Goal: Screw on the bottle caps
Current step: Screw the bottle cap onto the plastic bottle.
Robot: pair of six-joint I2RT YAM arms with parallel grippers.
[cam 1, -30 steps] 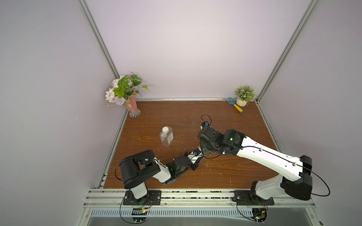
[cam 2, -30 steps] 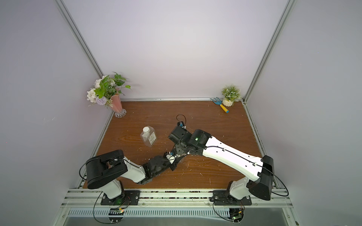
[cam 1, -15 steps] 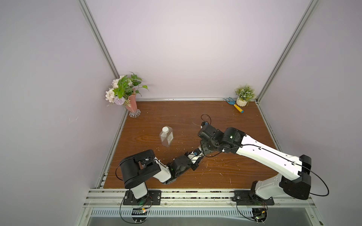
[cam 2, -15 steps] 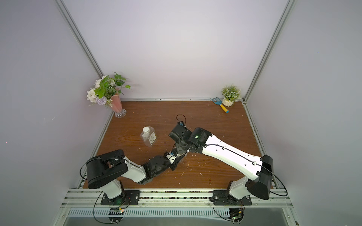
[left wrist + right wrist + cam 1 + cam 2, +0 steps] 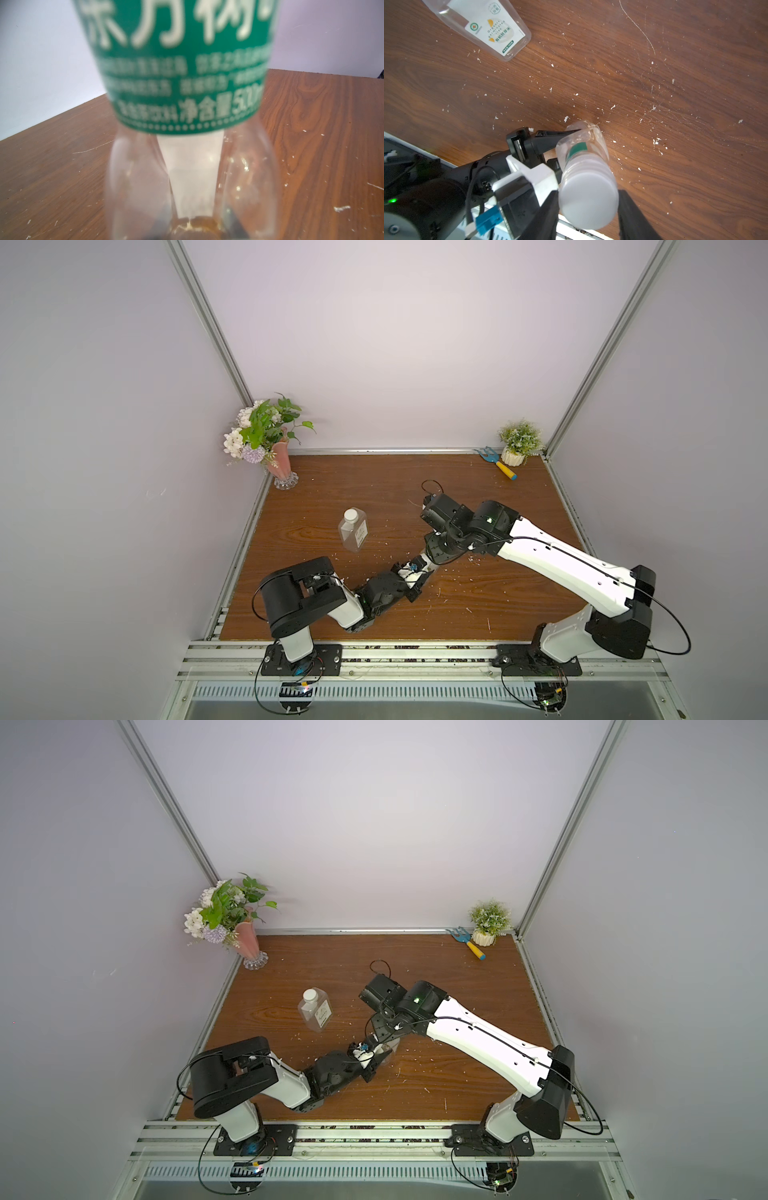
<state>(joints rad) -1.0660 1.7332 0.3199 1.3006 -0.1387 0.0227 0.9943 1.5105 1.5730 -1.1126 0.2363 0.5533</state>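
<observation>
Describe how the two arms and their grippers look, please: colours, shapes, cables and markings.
The left arm and right arm have white tapered links between bulky black joint housings. A thin black cable runs along the right arm, and a green light glows on its black housing. The left gripper and right gripper have black wedge-shaped fingers; a blue connector sits behind the left one.

Matt brown wood-grain tabletop (image 5: 675, 52), scuffed and flecked white, round bottle (image 5: 583, 145) of clear glossy plastic with smooth green label sat in matt black plastic fingers (image 5: 548, 141) of the left gripper (image 5: 568, 147), matt white plastic cap (image 5: 588, 199) lay within the right gripper (image 5: 587, 192), clear plastic squarish bottle (image 5: 483, 27), well apart from both, wore a smooth white label.
</observation>
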